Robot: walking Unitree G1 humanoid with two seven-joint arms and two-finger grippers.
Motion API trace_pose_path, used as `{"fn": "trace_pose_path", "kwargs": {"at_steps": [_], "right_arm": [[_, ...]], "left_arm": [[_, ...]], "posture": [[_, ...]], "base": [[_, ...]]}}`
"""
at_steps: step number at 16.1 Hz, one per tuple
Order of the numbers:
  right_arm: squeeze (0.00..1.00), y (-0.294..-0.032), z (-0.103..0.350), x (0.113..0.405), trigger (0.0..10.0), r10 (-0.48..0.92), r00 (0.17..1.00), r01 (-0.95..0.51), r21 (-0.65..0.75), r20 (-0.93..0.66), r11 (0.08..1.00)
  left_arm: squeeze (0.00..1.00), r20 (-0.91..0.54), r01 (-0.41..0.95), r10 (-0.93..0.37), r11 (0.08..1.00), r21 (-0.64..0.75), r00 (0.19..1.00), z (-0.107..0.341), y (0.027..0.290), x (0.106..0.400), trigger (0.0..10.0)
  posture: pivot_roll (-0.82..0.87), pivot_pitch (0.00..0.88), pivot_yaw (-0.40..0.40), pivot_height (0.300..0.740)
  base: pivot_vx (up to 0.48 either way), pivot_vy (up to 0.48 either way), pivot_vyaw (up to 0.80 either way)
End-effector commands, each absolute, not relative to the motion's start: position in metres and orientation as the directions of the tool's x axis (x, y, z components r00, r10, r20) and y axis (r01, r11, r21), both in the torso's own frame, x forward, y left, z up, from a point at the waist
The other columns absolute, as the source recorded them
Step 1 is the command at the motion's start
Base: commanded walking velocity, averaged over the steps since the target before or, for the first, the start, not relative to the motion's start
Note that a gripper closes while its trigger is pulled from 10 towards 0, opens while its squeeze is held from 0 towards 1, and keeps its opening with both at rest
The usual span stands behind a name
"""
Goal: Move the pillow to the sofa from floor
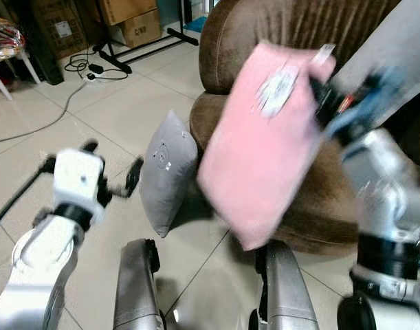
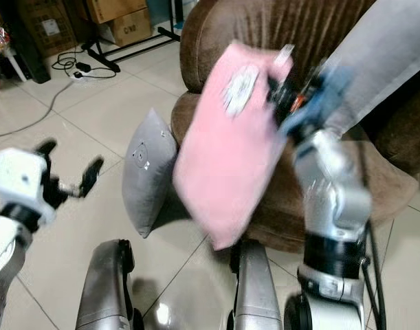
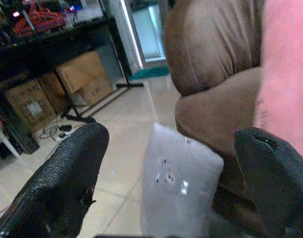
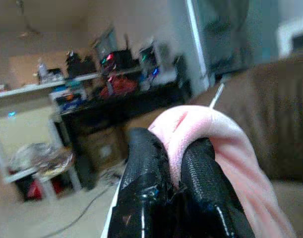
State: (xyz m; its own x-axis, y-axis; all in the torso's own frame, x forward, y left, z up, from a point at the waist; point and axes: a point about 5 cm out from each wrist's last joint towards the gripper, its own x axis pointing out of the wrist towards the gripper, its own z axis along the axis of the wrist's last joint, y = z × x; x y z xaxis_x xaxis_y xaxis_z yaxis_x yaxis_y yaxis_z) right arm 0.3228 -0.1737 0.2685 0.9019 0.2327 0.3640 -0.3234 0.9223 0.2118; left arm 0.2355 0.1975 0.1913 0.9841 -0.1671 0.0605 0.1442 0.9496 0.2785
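Note:
A pink pillow hangs in the air in front of the brown sofa, tilted, with its lower corner over the seat's front edge. My right gripper is shut on its upper right corner; the right wrist view shows pink fabric pinched between both fingers. A grey pillow stands on edge on the floor, leaning against the sofa's front left. My left gripper is open, held low to the left of the grey pillow, with nothing in it.
Tiled floor stretches to the left. Cardboard boxes, a stand's black base and a power strip with cables lie at the far back left. My two legs show at the bottom, close to the sofa's front.

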Motion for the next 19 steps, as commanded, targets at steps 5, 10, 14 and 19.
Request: {"fn": "trace_pose_path", "kwargs": {"at_steps": [5, 10, 14, 19], "right_arm": [[0.00, -0.150, 0.247, 0.317, 10.0, 0.107, 0.962, -0.155, 0.178, 0.253, 0.972], [0.00, -0.142, 0.238, 0.314, 10.0, 0.090, 0.970, -0.139, 0.216, 0.224, 0.966], [0.00, -0.140, 0.228, 0.313, 10.0, 0.057, 0.980, -0.100, 0.229, 0.188, 0.968], [0.00, -0.144, 0.227, 0.312, 10.0, 0.047, 0.982, -0.084, 0.202, 0.185, 0.976]], "left_arm": [[0.00, 0.146, 0.015, -0.059, 0.958, 0.286, 0.987, 0.201, 0.190, 0.256, 10.0], [0.00, 0.132, -0.005, -0.032, 0.963, 0.271, 0.991, 0.193, 0.188, 0.256, 10.0], [0.00, 0.108, -0.002, -0.032, 0.954, 0.301, 0.994, 0.186, 0.189, 0.258, 10.0], [0.00, 0.126, -0.014, -0.027, 0.948, 0.318, 0.992, 0.188, 0.189, 0.262, 10.0]], "posture": [[-0.10, 0.000, 0.011, 0.502], [-0.08, 0.000, 0.008, 0.552], [-0.08, 0.000, 0.014, 0.587], [-0.09, 0.000, 0.010, 0.637]], "base": [[0.000, 0.000, 0.00], [0.000, 0.000, 0.00], [0.000, 0.000, 0.00], [0.000, 0.000, 0.00]]}}
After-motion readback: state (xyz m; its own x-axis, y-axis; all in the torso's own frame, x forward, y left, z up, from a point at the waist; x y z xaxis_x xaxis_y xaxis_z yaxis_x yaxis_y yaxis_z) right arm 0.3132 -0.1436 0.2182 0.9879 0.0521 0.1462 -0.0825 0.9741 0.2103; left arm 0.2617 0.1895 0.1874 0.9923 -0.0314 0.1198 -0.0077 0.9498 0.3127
